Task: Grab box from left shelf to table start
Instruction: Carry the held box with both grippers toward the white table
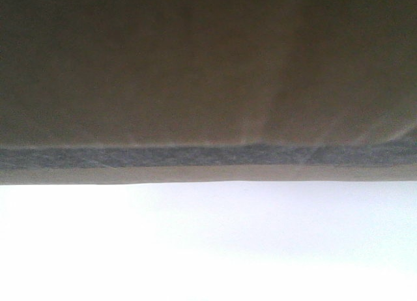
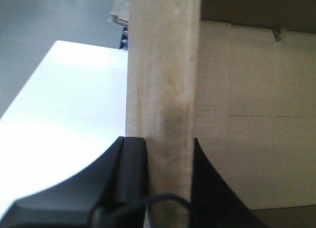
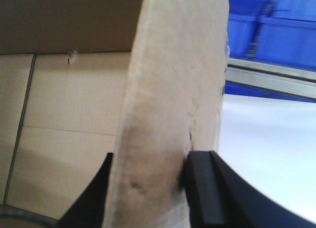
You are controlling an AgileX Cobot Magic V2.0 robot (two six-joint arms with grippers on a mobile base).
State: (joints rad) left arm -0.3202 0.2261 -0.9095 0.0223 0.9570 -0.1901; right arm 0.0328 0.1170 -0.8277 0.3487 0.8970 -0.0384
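You see the box [image 1: 208, 73], matte brown corrugated cardboard, running left to right beyond the front view over the smooth white table [image 1: 208, 249]; contact is unclear. Your left gripper [image 2: 165, 149] pinches one upright cardboard wall. Your right gripper [image 3: 150, 161] pinches another, black fingers flat against it.

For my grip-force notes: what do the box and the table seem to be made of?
The box looks like brown cardboard, matte and fibrous, with a fold crease on its inner wall. The table has a smooth, plain white top; perhaps laminate or painted board, but I cannot tell.
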